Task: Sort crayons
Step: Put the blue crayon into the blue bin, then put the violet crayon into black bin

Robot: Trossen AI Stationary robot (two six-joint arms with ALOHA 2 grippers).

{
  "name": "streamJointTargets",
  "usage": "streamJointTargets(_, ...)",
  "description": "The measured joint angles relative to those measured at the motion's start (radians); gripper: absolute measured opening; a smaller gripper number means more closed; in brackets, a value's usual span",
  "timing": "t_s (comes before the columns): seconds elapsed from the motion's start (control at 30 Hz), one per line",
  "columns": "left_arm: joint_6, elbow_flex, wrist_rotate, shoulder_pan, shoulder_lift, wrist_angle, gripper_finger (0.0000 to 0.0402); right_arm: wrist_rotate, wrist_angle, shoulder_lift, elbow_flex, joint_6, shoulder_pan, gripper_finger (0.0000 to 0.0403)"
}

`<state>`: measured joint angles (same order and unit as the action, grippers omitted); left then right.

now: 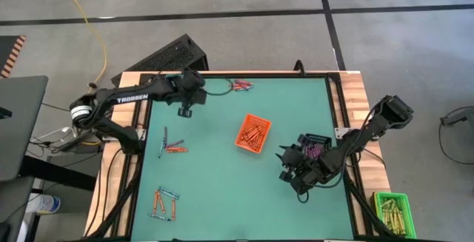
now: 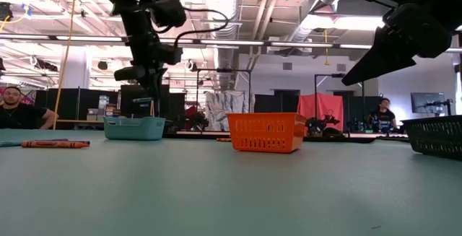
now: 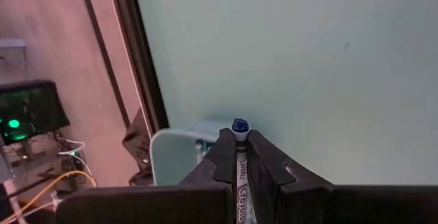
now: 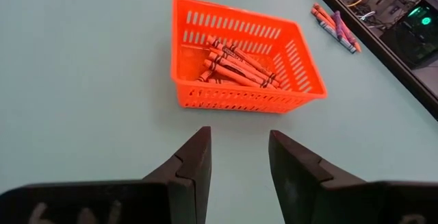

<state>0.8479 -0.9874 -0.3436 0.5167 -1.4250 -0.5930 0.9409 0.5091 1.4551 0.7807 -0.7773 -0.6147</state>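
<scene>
Green matting covers the table [image 1: 222, 190], and from my remote seat I see loose crayons scattered across it. My left gripper [image 3: 241, 157] hangs over the far left part of the mat, just above a pale blue tray [image 2: 133, 127] that shows in the low view and at the lower edge of the left wrist view. Its jaws are clenched on a blue crayon [image 3: 239, 127], held lengthwise between the fingers [image 3: 270, 172] with the blue tip poking out past them.

My right gripper [image 4: 238, 157] sits over the right side of the mat, jaws released and holding nothing, pointed toward an orange basket [image 1: 253, 133] near the middle of the table. That basket holds a pile of orange-red crayons [image 4: 236, 65]. Just beside the right gripper in the high view is a dark basket [image 1: 313, 147] with purple-pink crayons [image 1: 314, 152] inside.

More crayons lie loose: a small bunch at the far edge [image 1: 241, 86], a few by the left side [image 1: 172, 144], and a cluster in the near left corner [image 1: 164, 203]. A green basket of yellow-olive sticks [image 1: 392, 211] stands off the mat on the right.

Across the room in the low view, a person [image 2: 16, 110] sits at the left and another [image 2: 382, 113] at the right.
</scene>
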Motion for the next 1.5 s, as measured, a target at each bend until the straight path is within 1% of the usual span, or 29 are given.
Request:
streamJointTargets(0.2,0.072,0.000,0.049,0.108,0.000,0.026,0.0000,0.000,-0.020,0.000,0.000,0.000,0.000,0.0141)
streamJointTargets(0.37,0.112,0.000,0.124,0.190,0.000,0.031,0.0001,0.000,-0.032,0.000,0.000,0.000,0.000,0.0141)
streamJointTargets(0.5,0.136,0.010,0.133,0.247,0.000,0.040,0.0001,0.000,-0.049,0.000,0.000,0.000,0.000,0.0141)
streamJointTargets(0.6,0.145,0.010,0.161,0.288,0.000,0.045,0.0001,0.000,-0.055,0.000,0.000,0.000,0.000,0.0141)
streamJointTargets(0.73,0.162,0.010,0.168,0.322,0.000,0.065,0.0017,0.000,-0.073,0.000,0.000,0.000,0.000,0.0141)
streamJointTargets(0.83,0.177,0.010,0.186,0.334,0.000,0.085,0.0040,0.000,-0.081,0.000,0.000,0.000,0.000,0.0141)
streamJointTargets(1.03,0.180,0.010,0.182,0.337,0.000,0.106,0.0086,-0.004,-0.096,0.000,0.000,-0.001,0.000,0.0141)
streamJointTargets(1.23,0.082,0.010,0.178,0.331,0.000,0.106,0.0129,-0.023,-0.096,0.000,0.000,0.000,0.000,0.0141)
streamJointTargets(1.37,0.006,0.010,0.169,0.312,0.000,0.104,0.0134,-0.023,-0.095,0.000,0.000,0.002,0.000,0.0141)
streamJointTargets(1.5,-0.032,0.010,0.136,0.263,0.000,0.077,0.0132,-0.023,-0.095,0.000,0.000,0.016,0.000,0.0141)
